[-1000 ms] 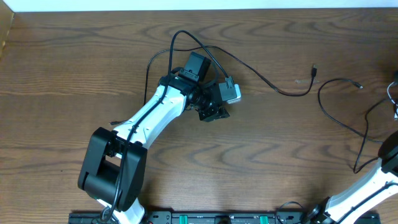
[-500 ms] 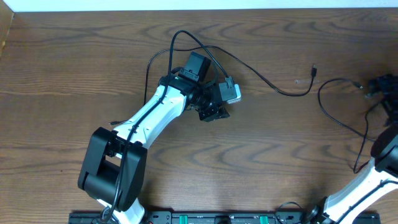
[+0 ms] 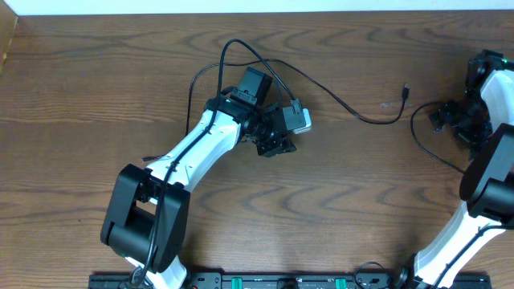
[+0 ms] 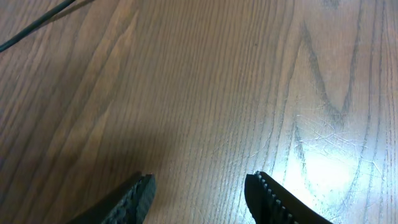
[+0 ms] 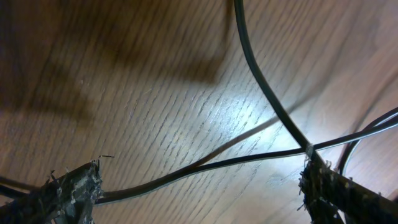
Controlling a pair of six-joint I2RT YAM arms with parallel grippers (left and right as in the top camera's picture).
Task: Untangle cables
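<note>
Near the right edge, our right gripper point(image 5: 205, 190) stands wide over the crossing black cables point(image 5: 267, 93), nothing pinched yet. We should settle on one strand beside the crossing, close gently and draw it clear. Our left gripper point(image 4: 199, 190) hangs half open over the middle of the table point(image 4: 186, 93).

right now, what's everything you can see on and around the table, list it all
table: one, brown wood grain, fills every view
long cable: one, black, runs from the left arm to a plug end right of centre
looped cable: one, black, far right, at the right pincer
base rail: one, black with green bits, bottom edge
left arm: one, white and black, centre left
left pincer: open, empty, over bare wood
right arm: one, white and black, right edge
right pincer: open, black strands crossing between its fingers
</note>
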